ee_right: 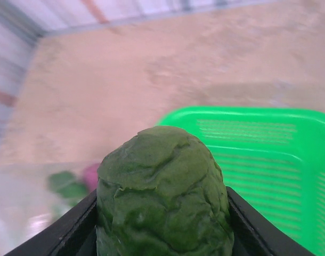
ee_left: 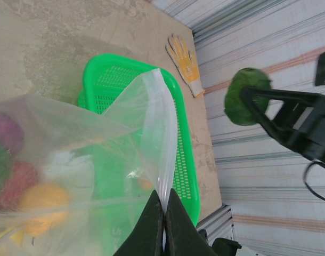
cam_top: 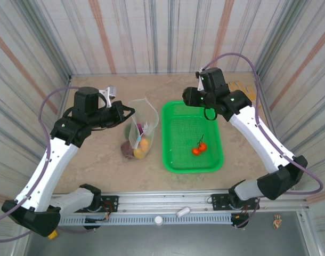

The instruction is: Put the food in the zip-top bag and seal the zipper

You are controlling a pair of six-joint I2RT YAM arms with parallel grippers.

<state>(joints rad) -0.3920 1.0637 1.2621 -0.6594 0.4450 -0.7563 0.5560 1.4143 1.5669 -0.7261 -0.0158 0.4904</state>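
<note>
My left gripper [ee_left: 164, 216] is shut on the zipper [ee_left: 165, 160] edge of the clear zip-top bag [ee_left: 98, 144], holding its mouth up. Several pieces of food lie inside the bag, among them a purple one [ee_left: 5, 130] and a yellow one [ee_left: 42, 200]. From above, the bag [cam_top: 139, 125] stands left of the green basket [cam_top: 176, 133], with my left gripper [cam_top: 128, 112] at its top. My right gripper [ee_right: 161, 197] is shut on a dark green vegetable [ee_right: 162, 176], held in the air over the basket's far left corner [cam_top: 188, 97]. Orange-red tomatoes [cam_top: 198, 149] lie in the basket.
A yellow work glove [ee_left: 185, 63] lies on the table beyond the basket, near the back right wall [cam_top: 242, 88]. Striped walls close in the table on three sides. The arm bases and a metal rail [cam_top: 162, 205] run along the near edge.
</note>
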